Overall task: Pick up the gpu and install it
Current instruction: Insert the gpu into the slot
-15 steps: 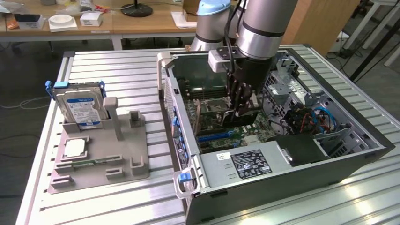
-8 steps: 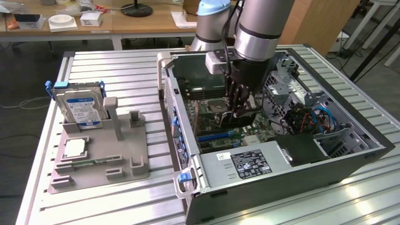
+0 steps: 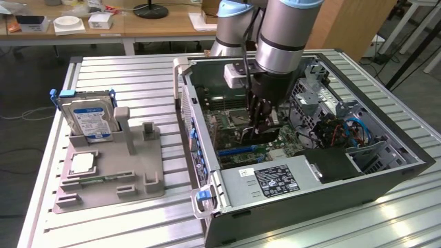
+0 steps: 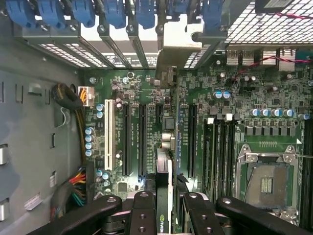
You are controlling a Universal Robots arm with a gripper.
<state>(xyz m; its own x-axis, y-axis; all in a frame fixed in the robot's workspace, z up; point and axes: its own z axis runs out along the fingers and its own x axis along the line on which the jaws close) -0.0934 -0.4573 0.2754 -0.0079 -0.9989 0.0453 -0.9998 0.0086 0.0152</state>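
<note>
The gpu (image 4: 165, 164) is seen edge-on in the wrist view, a thin dark card running over the green motherboard (image 4: 274, 112) between two long black slots (image 4: 142, 139). Its silvery end bracket (image 4: 178, 41) reaches the row of rear slot openings. My gripper (image 4: 165, 208) is shut on the card, one black finger (image 4: 142, 213) on each side. In the exterior view my gripper (image 3: 262, 123) reaches down into the open computer case (image 3: 310, 199), with the gpu (image 3: 253, 137) below its fingers. Whether the card sits in a slot I cannot tell.
Blue slot latches (image 4: 112, 12) line the case's rear wall. An empty CPU socket (image 4: 266, 183) and the power supply (image 3: 276, 181) lie nearby. On the slatted table (image 3: 124, 77), a grey fixture (image 3: 138, 181) holds a hard drive (image 3: 90, 119) and a square chip (image 3: 81, 163).
</note>
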